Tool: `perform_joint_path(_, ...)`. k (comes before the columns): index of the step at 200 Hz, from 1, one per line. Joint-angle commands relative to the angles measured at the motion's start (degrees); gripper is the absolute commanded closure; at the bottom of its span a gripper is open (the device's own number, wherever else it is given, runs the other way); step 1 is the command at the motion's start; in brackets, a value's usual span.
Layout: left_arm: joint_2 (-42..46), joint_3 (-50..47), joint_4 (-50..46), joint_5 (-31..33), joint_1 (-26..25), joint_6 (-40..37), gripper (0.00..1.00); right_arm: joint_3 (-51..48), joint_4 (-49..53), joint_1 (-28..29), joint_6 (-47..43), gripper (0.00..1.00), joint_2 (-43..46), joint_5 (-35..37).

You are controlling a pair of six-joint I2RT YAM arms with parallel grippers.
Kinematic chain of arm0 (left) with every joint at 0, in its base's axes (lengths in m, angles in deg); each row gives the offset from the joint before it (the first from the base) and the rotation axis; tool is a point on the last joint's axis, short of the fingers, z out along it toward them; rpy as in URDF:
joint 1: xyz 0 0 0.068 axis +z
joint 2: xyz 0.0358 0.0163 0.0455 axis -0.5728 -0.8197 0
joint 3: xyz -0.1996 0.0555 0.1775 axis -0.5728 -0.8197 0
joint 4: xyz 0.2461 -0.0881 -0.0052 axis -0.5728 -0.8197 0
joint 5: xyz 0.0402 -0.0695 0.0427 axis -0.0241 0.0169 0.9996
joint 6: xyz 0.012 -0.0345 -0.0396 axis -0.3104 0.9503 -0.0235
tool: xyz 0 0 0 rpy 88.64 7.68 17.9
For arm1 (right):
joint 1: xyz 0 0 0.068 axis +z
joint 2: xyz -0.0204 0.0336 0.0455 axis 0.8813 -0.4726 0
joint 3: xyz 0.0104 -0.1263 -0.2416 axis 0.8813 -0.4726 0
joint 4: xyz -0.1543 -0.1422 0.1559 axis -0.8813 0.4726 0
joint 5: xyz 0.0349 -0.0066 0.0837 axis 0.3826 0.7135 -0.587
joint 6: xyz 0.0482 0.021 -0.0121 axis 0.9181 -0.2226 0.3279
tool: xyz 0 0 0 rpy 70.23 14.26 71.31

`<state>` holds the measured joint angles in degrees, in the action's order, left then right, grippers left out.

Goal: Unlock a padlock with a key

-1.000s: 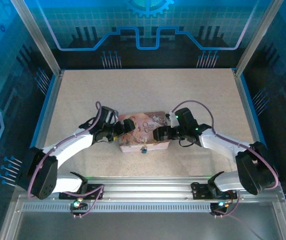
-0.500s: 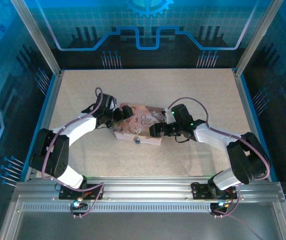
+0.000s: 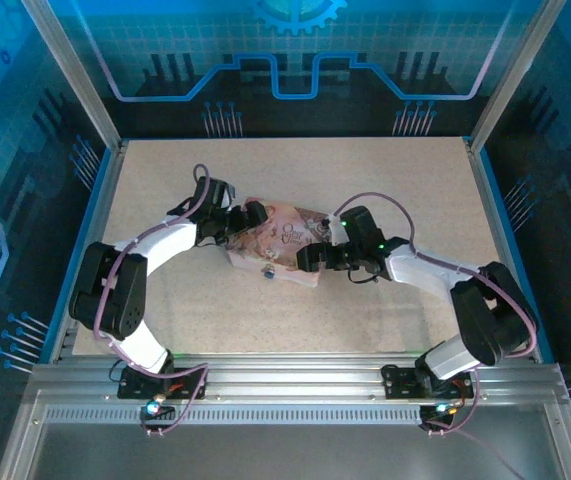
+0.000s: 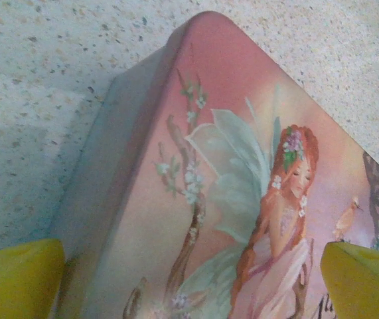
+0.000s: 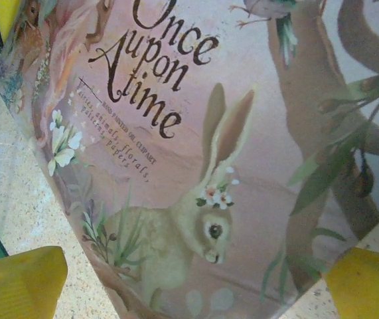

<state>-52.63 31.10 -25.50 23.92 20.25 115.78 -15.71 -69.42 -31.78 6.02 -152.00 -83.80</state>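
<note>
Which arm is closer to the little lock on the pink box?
Probably right: the right tool, open, is by the box's near side, where the padlock hangs; the left tool straddles a farther corner.

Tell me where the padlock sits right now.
In the top view, the padlock sits against the near side of the pink tin box, roughly mid-table, slightly left of centre.

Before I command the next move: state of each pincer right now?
Left pincer: open wide, fingers either side of one end of the tin box.
Right pincer: open wide, fingers either side of its other end.
</note>
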Motion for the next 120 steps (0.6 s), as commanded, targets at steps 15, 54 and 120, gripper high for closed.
perform_joint_path(15,3.0,2.4,0.2,-3.2,1.2,-1.4,0.01,0.9,7.2,-1.7,-3.2,0.00,5.4,5.4)
perform_joint_path(54,7.5,1.7,-2.2,-0.9,2.4,-3.2,0.01,-0.3,14.3,-4.7,-4.2,0.00,10.7,10.2)
perform_joint_path(120,20.8,-7.1,-2.1,-1.6,2.2,-1.7,0.01,-2.9,24.1,-9.3,-5.9,0.13,15.2,17.8)
